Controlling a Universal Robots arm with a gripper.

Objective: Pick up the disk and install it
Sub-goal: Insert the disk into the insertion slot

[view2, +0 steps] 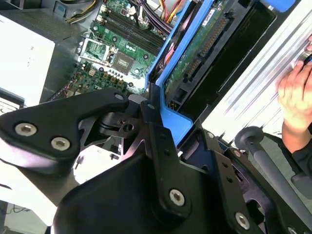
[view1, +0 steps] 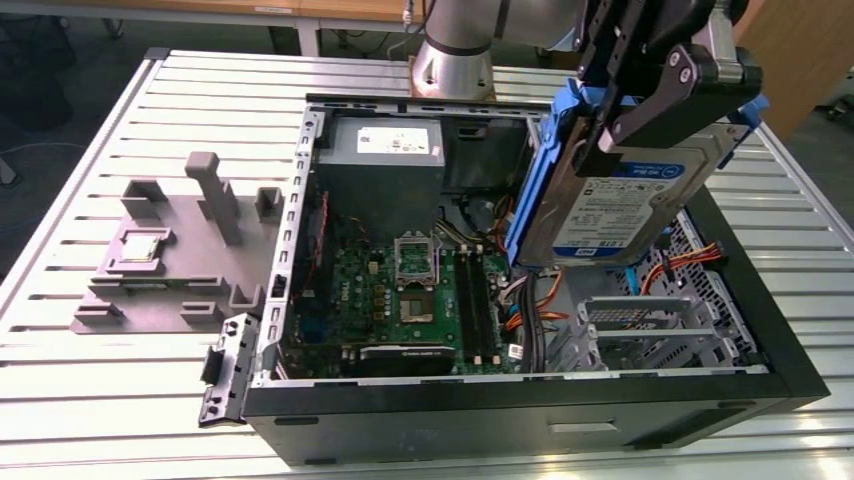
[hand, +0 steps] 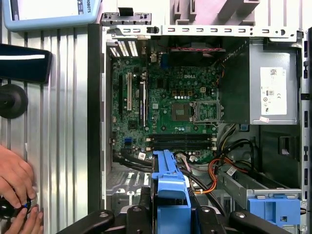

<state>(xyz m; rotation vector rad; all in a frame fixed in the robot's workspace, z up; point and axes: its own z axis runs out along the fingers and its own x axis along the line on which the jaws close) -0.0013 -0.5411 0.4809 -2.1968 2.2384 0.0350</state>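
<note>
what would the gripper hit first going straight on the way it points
Likely the orange and black cables in the black computer case, touched by the blue-framed silver disk the gripper holds; depth unclear.

The arm (view1: 454,50) reaches down, its gripper (view1: 625,125) clamped on the tilted disk (view1: 607,215).

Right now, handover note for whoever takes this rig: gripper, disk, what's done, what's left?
Gripper: shut on the disk, holding it tilted on edge above the open computer case, toward the exterior view's right.
Done: disk picked up and in the air.
Left: install. The disk is not yet in the metal drive cage.
Note: a person's hand is beside the case in the first wrist view.
</note>
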